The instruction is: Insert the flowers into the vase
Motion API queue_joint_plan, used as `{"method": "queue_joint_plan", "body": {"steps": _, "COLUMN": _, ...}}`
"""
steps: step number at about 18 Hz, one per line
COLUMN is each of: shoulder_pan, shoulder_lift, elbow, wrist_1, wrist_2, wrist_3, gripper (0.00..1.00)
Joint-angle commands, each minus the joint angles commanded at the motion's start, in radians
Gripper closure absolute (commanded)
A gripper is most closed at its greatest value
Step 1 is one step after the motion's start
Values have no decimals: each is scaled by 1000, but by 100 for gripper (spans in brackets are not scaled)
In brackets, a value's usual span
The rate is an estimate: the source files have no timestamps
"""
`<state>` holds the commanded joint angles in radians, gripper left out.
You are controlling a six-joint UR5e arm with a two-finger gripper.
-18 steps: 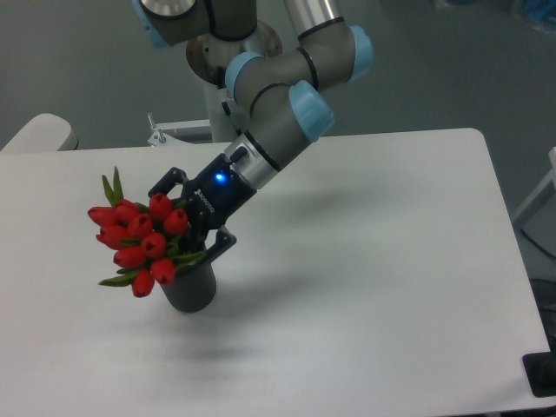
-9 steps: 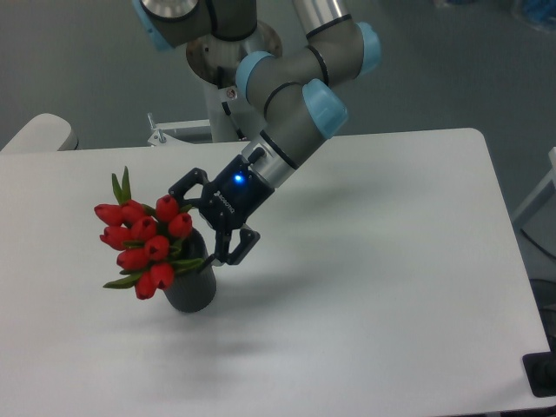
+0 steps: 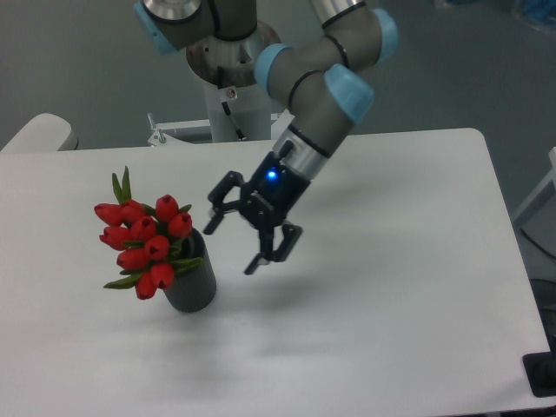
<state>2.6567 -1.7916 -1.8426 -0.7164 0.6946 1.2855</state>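
The flowers (image 3: 143, 243), a bunch of red tulip buds with narrow green leaves, stand in the dark grey vase (image 3: 193, 285) on the left of the white table and lean out to the left over its rim. My gripper (image 3: 233, 245) is open and empty. It hangs just right of the vase, clear of the flowers, with its fingers pointing down and to the left.
The white table (image 3: 382, 295) carries only the vase. The arm's base (image 3: 233, 78) stands behind the table's far edge. A pale rounded object (image 3: 39, 132) sits at the far left corner. A black item (image 3: 541, 375) is at the right front edge.
My gripper has let go of the flowers and moved back to the right, away from the vase. The flowers have stayed in the vase.
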Motion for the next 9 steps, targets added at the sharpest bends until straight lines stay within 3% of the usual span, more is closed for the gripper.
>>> {"method": "queue_joint_plan", "body": {"steps": 5, "shoulder_pan": 71, "shoulder_lift": -64, "elbow": 103, "wrist_1": 0, "wrist_2": 153, "wrist_3": 55, "gripper": 0}}
{"method": "queue_joint_plan", "body": {"steps": 9, "shoulder_pan": 130, "shoulder_lift": -132, "elbow": 175, "wrist_1": -2, "wrist_2": 232, "wrist_3": 199, "gripper": 0}}
